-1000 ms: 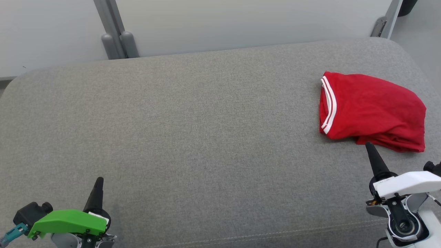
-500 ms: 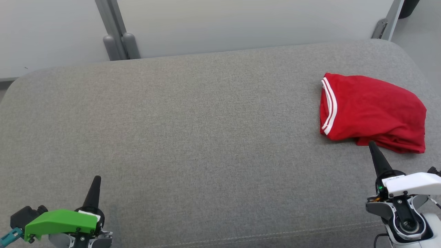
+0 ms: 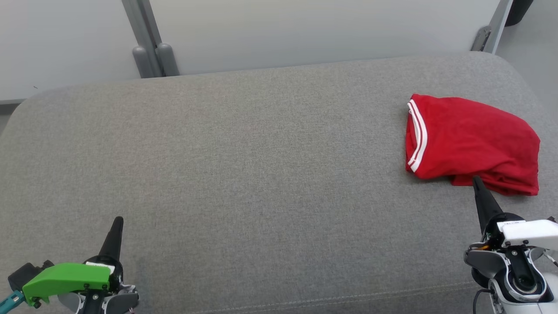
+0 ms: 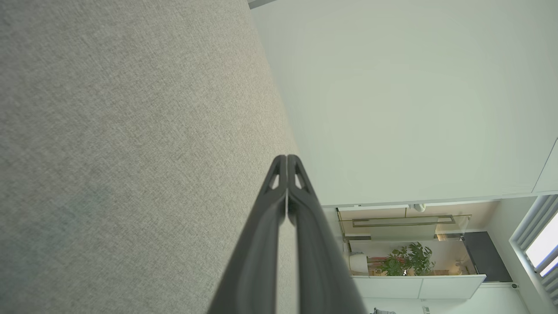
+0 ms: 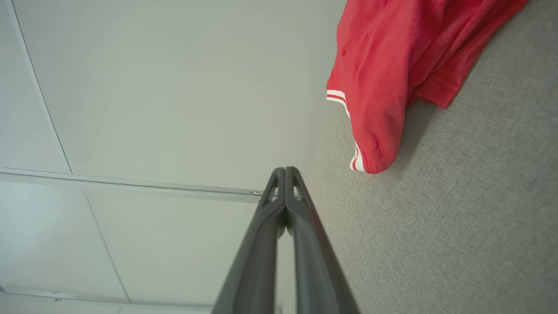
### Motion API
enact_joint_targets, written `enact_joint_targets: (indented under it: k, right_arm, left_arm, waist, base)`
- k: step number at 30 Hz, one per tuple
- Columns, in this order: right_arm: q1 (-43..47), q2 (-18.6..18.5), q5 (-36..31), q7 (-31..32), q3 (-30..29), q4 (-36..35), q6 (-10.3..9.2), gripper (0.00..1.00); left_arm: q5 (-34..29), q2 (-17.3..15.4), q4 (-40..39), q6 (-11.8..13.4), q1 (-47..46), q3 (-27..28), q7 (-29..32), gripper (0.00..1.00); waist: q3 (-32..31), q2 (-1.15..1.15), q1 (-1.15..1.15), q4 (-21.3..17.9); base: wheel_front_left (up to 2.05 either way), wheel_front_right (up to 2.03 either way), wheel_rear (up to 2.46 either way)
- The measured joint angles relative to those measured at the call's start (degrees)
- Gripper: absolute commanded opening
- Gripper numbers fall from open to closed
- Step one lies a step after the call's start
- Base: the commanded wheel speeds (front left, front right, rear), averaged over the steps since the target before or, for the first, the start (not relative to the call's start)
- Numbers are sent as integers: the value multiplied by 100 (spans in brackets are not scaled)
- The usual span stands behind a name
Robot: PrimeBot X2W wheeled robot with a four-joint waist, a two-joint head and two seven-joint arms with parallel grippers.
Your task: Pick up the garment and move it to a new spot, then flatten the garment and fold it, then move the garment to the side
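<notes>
Head view gave me the red garment (image 3: 473,144) lying as a folded bundle near the right edge of the grey cushion (image 3: 261,152), its white-striped band facing the middle; my right gripper (image 3: 476,179) had its fingers pressed together on nothing, tip just beside the garment's near edge; my left gripper (image 3: 117,221) sat by the near left corner, fingers likewise together, well apart from the garment.

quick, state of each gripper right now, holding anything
Left gripper: shut, holding nothing.
Right gripper: shut, holding nothing; the garment lies free on the cushion.
</notes>
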State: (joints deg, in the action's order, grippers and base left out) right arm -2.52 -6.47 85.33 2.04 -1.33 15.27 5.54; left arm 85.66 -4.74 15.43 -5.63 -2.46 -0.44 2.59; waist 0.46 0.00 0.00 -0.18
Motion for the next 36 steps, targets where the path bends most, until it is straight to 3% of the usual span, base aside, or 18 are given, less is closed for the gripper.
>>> enact_joint_targets:
  k: [15,36]
  right_arm:
    - [-58,276,801,237,-399,49,100,0]
    - [-62,281,821,238,-415,79,101,0]
  left_arm:
    - [697,156,49,-124,-63,327,246,0]
    - [697,165,60,-126,-94,353,246,0]
  waist:
    - [-31,0,0,18]
    - [-32,0,0,18]
  base:
    - [0,0,0]
    - [0,0,0]
